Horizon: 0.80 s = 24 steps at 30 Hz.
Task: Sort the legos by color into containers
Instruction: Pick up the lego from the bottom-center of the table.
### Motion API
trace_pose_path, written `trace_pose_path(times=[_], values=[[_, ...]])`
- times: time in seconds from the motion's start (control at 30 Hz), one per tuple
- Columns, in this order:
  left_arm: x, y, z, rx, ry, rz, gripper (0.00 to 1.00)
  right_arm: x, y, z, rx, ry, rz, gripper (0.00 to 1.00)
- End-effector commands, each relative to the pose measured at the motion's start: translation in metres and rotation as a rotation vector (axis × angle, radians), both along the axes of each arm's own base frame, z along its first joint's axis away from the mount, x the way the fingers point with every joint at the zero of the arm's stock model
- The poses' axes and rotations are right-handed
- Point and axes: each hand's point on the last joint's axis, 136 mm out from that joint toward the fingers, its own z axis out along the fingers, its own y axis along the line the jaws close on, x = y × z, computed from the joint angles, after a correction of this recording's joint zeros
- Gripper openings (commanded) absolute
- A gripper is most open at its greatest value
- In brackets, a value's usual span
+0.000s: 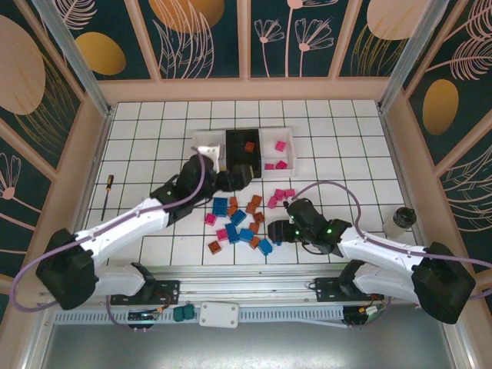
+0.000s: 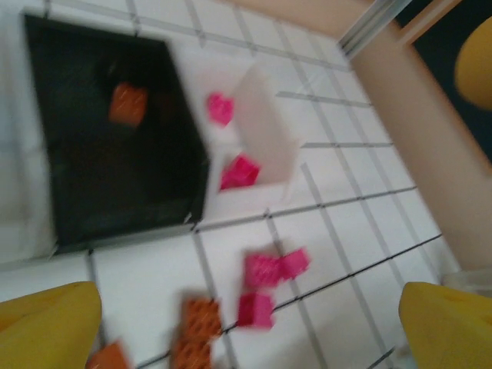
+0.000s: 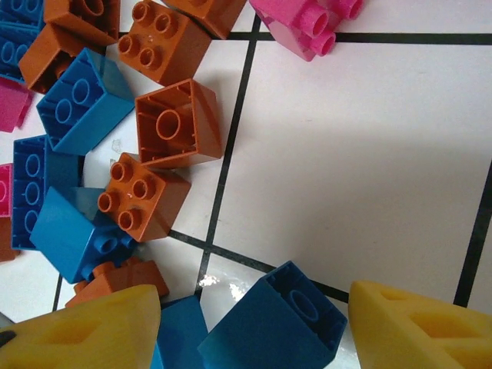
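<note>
The legos (image 1: pixel 238 223) lie mostly in a loose heap on the table (image 1: pixel 346 154), just ahead and to the left of the right gripper (image 3: pixel 254 304). This gripper is spread wide, with one blue brick (image 3: pixel 280 323) between its jaws, not yet pinched. I judge the step to be picking up this brick. Next the gripper should lower, close on the brick's sides and carry it to the white tray (image 1: pixel 201 139), which seems empty. The left gripper (image 2: pixel 247 327) hangs open and empty before the black tray (image 2: pixel 115 192).

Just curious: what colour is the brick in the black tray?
Orange-brown; the brick in the black tray shows best in the left wrist view.
</note>
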Motion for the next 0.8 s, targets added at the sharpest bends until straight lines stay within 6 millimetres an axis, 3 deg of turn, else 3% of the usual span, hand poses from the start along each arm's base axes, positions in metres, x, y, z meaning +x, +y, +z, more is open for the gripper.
trace_pose_path(times=[0.0,0.23,0.43,0.63,0.77], values=[[-0.010,0.023,-0.007,-0.016,-0.002,0.073,0.99,0.007,-0.002,-0.007,-0.007,-0.002,-0.068,0.67],[-0.029,0.052,-0.033,0.010,0.042,0.137,0.99,0.000,-0.006,-0.022,-0.078,0.034,-0.067,0.66],[-0.031,0.067,-0.037,0.056,0.034,0.182,0.99,-0.003,-0.015,-0.031,-0.117,0.040,-0.074,0.52],[-0.033,0.074,-0.041,0.078,0.038,0.204,0.99,0.008,-0.012,-0.017,-0.127,-0.022,-0.060,0.36],[-0.034,0.079,-0.042,0.095,0.037,0.220,0.99,0.019,-0.002,0.006,-0.104,-0.089,-0.028,0.32]])
